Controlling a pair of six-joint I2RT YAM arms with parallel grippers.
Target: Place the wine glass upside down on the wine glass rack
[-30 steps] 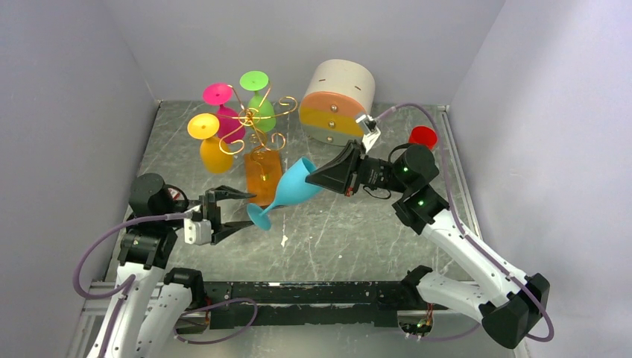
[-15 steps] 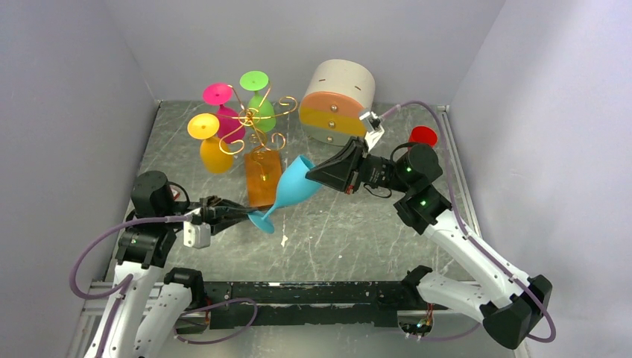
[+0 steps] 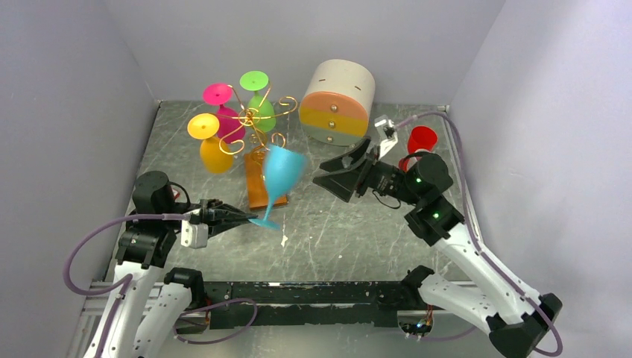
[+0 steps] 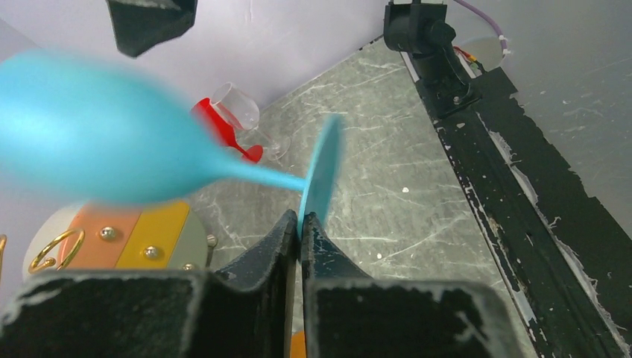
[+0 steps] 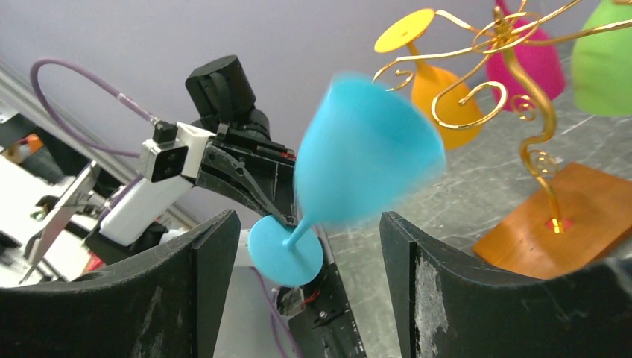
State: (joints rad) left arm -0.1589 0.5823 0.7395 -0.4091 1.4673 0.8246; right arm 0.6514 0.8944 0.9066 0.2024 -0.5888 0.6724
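Grey marbled tabletop [image 3: 335,231] under lilac walls; nearest us, the left gripper [image 3: 242,218] is pinching its fingers almost together on the foot rim of the blue wine glass [image 3: 282,170]; the glass is riding bowl-up in the air, blurred, just in front of the wine glass rack [image 3: 254,127]; the right gripper [image 3: 332,170] is gaping wide beside the bowl, gripping nothing; orange [image 3: 215,156], pink [image 3: 227,119] and green [image 3: 262,112] glasses are hanging upside down on the rack; a cream drawer box [image 3: 339,101] is sitting farthest back.

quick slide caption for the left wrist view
The left fingers pinch the blue wine glass by the edge of its foot, bowl blurred at left.
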